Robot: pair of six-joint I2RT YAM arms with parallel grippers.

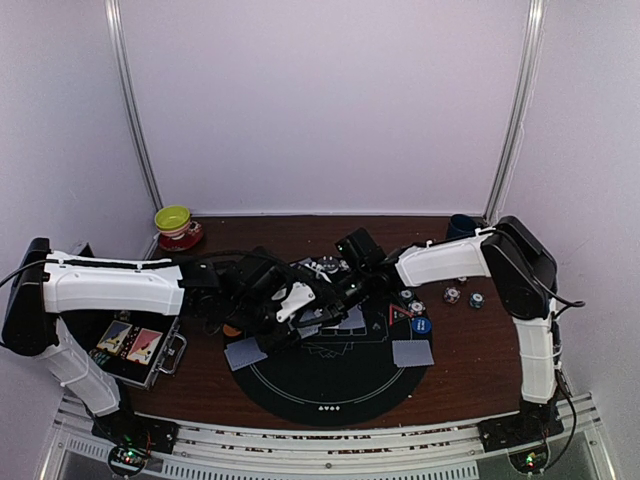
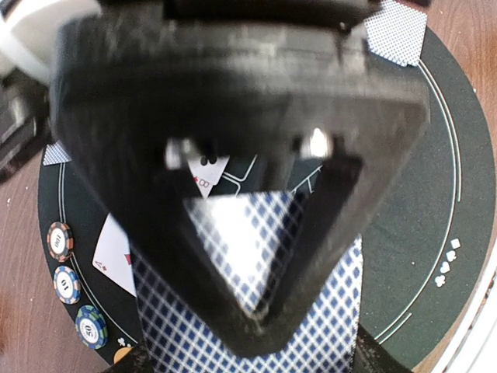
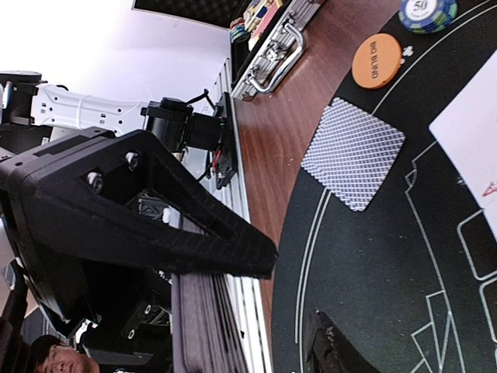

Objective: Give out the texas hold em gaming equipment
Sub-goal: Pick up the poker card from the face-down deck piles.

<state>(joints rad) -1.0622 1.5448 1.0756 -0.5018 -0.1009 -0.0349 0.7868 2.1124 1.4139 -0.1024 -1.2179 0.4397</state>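
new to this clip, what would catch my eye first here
The round black poker mat sits mid-table, with the left arm and right arm crowded together over its far half. Face-down cards lie at its left edge and more at its right, striped poker chips dot the wood to the right, and a metal case sits at far left.

A robot test booth in a lab. Bare white walls [image 1: 320, 100] rise beyond the left pincer [image 2: 255, 330]; metal rails [image 1: 300, 440] run behind it.

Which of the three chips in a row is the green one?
The bottom chip in the left wrist view, nearest the orange disc; the middle chip is blue and white, the top chip red.
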